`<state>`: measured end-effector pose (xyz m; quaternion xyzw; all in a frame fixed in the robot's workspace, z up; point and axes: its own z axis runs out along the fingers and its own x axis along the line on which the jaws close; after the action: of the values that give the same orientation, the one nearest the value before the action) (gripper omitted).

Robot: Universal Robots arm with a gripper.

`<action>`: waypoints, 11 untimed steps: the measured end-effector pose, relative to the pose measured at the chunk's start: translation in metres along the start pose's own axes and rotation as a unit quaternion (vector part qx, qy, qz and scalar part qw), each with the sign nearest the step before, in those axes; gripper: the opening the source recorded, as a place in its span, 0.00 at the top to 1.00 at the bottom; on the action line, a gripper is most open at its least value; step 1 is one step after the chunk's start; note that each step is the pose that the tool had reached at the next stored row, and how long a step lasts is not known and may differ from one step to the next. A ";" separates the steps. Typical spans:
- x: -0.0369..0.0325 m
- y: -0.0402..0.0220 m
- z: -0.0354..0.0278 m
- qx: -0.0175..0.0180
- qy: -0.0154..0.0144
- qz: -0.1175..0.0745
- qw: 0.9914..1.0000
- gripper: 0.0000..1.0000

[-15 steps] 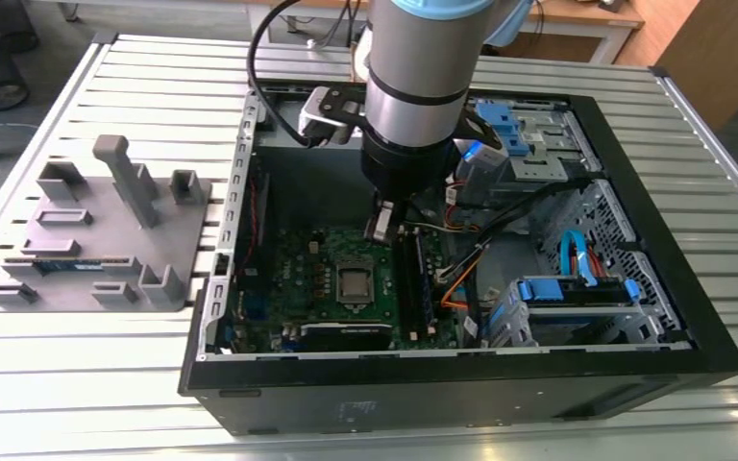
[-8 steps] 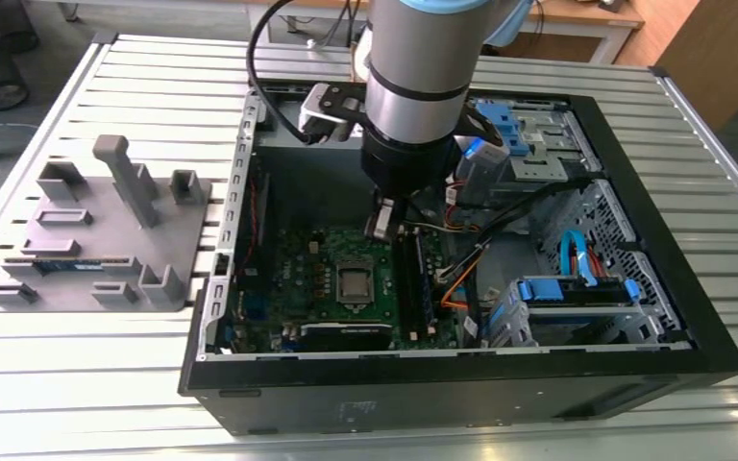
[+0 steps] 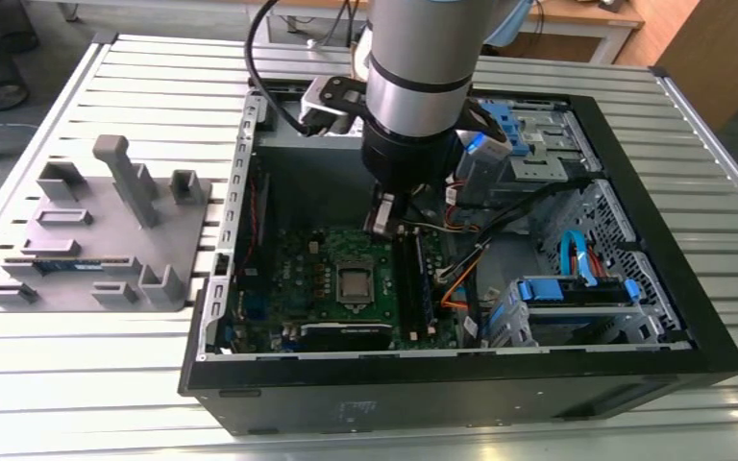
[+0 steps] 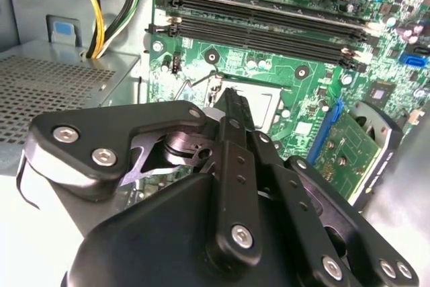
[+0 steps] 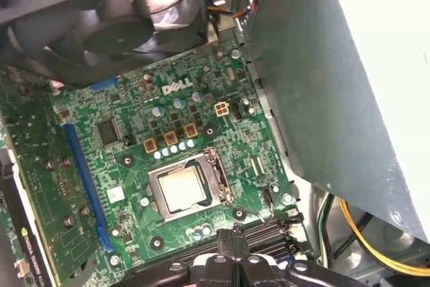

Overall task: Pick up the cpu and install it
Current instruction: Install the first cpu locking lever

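The cpu (image 5: 183,188), a silvery square chip, lies flat in the socket on the green motherboard (image 5: 134,166), with the silver metal socket frame (image 5: 156,181) around it. In the exterior view the cpu (image 3: 354,281) sits mid-board inside the open computer case. My gripper (image 3: 387,217) hangs above the board, a little behind the socket and over the memory slots. Its black fingers come together at the tip in both wrist views (image 4: 232,99) (image 5: 232,236), with nothing between them. It is apart from the cpu.
Black memory slots (image 4: 269,28) run beside the socket. A graphics card (image 5: 33,233) stands along one board edge and a fan (image 5: 114,25) overhangs another. Yellow cables (image 4: 97,11) and the power supply box (image 4: 47,85) are close. A grey fixture (image 3: 100,240) lies outside the case.
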<state>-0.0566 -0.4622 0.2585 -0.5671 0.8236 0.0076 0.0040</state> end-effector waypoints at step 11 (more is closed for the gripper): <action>-0.0002 0.0000 0.0014 0.001 -0.001 0.086 0.996 0.89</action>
<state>-0.0565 -0.4620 0.2571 -0.4945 0.8691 0.0072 0.0047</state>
